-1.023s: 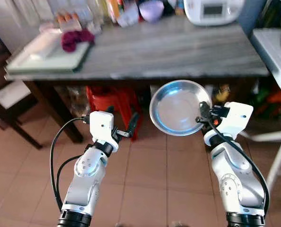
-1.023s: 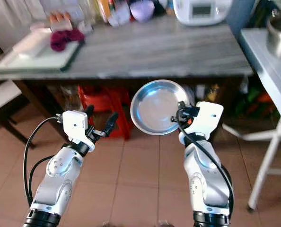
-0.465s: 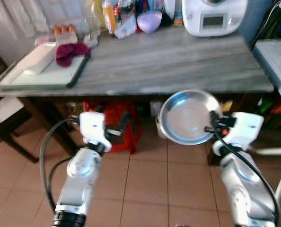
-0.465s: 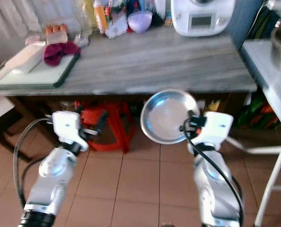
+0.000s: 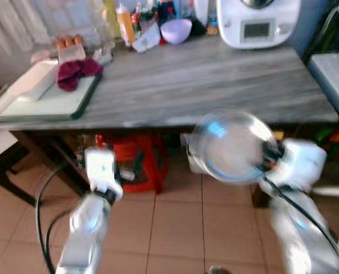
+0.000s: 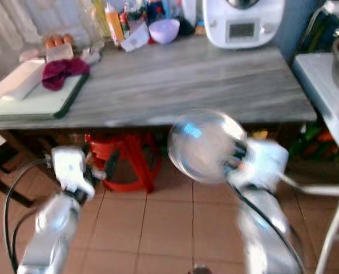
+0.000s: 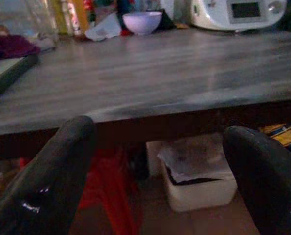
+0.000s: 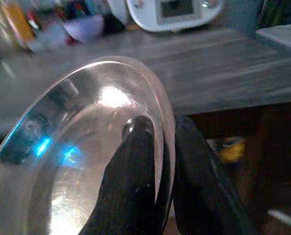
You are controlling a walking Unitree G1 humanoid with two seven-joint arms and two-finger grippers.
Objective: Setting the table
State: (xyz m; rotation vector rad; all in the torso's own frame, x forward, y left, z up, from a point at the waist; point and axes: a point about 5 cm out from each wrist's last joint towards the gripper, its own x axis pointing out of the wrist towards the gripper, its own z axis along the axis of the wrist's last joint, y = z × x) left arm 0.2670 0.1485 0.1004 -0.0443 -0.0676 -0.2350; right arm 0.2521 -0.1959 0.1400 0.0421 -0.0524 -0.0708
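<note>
A round steel plate point(image 5: 231, 145) hangs tilted in front of the grey wooden table point(image 5: 215, 74), a little higher than its front edge. My right gripper point(image 5: 269, 154) is shut on the plate's right rim; in the right wrist view one finger point(image 8: 133, 181) lies inside the plate point(image 8: 77, 161) and the other behind the rim. My left gripper point(image 7: 160, 176) is open with nothing between its fingers point(image 7: 52, 181), held low before the table edge point(image 7: 150, 110). Both arms look blurred.
On the table stand a white tray point(image 5: 38, 97) with a maroon cloth point(image 5: 72, 71), bottles, a lilac bowl point(image 5: 176, 29) and a white appliance point(image 5: 258, 20). A red stool point(image 5: 136, 160) and a white box point(image 7: 199, 171) sit underneath. A white side table point(image 6: 329, 74) is on the right.
The camera has moved nearer the table and tilted up. My right arm has moved the plate toward the table edge; both arms now show motion blur.
</note>
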